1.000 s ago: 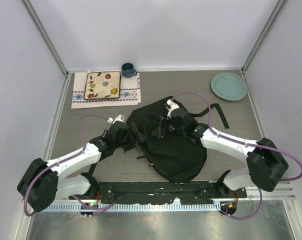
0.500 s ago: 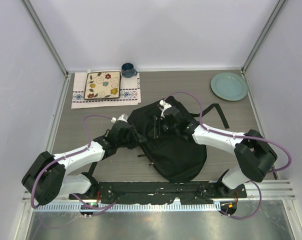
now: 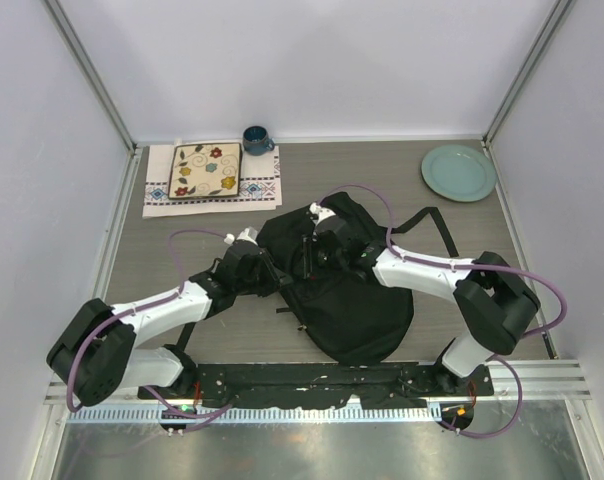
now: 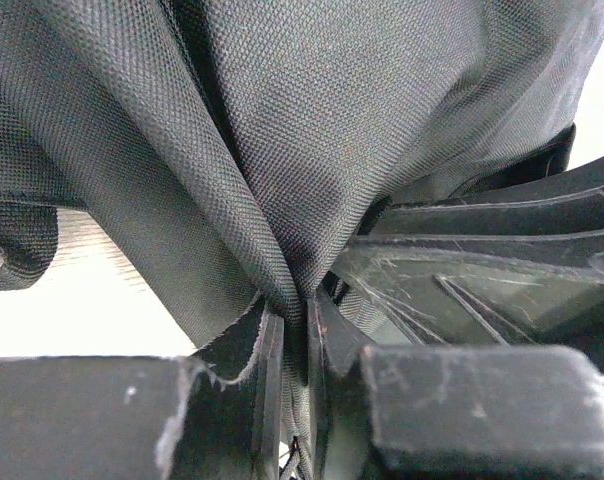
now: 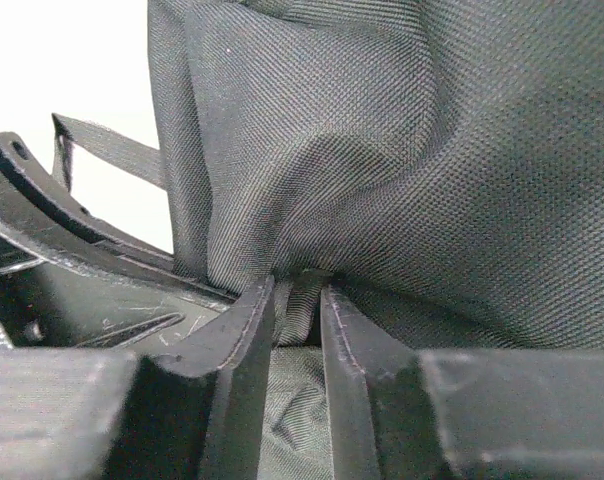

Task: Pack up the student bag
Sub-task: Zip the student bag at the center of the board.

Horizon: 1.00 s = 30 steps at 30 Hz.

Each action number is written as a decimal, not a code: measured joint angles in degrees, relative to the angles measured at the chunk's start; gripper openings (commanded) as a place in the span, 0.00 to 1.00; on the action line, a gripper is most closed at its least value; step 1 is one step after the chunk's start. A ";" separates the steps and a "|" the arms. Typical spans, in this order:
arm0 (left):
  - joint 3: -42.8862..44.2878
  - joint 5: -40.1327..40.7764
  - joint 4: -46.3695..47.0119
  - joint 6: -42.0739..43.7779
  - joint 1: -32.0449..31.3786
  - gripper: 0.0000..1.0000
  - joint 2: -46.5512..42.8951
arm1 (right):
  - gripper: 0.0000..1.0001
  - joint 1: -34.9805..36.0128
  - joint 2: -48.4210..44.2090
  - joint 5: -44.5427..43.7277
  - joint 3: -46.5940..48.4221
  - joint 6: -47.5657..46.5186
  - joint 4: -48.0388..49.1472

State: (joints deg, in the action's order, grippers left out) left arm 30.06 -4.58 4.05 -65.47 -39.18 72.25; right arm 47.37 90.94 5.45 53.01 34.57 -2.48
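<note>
Currently I have 2 pinches on the student bag: left gripper clamps fabric at its left side, right gripper close beside it. Bag lies mid table, toward near edge.

The right gripper pinches a fold of the student bag. Its two black fingers sit close together, with the cloth squeezed between them. The bumpy black cloth bunches up and fills most of the view. A flat black strap shows beside the bag.
</note>
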 measured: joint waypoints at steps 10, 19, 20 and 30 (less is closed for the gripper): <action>-0.26 -0.44 0.74 0.13 0.20 0.01 0.15 | 0.01 0.68 1.38 -2.78 0.59 0.55 -0.63; -0.42 -0.44 0.96 0.79 0.20 0.00 0.15 | 0.00 1.05 -3.91 -9.07 -3.04 1.33 0.09; -0.42 -0.44 0.96 1.01 0.20 0.00 0.13 | 0.00 1.11 -5.22 -10.34 -3.78 1.40 0.04; -0.42 0.31 0.09 2.08 0.35 0.00 -1.84 | 0.00 1.66 -11.76 -19.58 -8.37 3.19 0.68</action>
State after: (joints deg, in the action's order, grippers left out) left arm 29.65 -4.27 4.14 -63.40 -38.83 70.41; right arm 49.04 79.18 -14.13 44.64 37.76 -1.80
